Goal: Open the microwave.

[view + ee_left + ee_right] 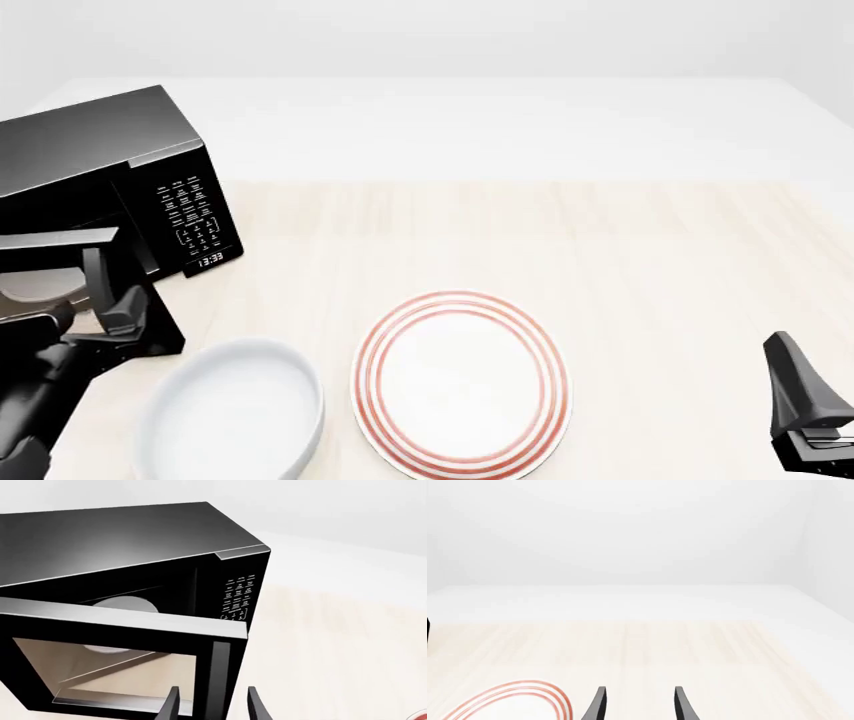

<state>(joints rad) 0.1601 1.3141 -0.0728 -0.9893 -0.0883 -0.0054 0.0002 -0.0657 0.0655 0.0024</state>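
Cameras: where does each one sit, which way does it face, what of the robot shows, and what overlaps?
Front view: fixed above and behind the arms, facing forward and down the table; left gripper at the microwave door, right gripper low right.
Left wrist view: behind the left gripper, facing the part-open microwave; both fingertips show.
Right wrist view: behind the right gripper, facing bare table; fingertips show.
Shared: front and right wrist both catch the red-ringed plate.

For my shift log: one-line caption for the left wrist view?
Left gripper open around the vertical handle of the microwave, door partly swung open.
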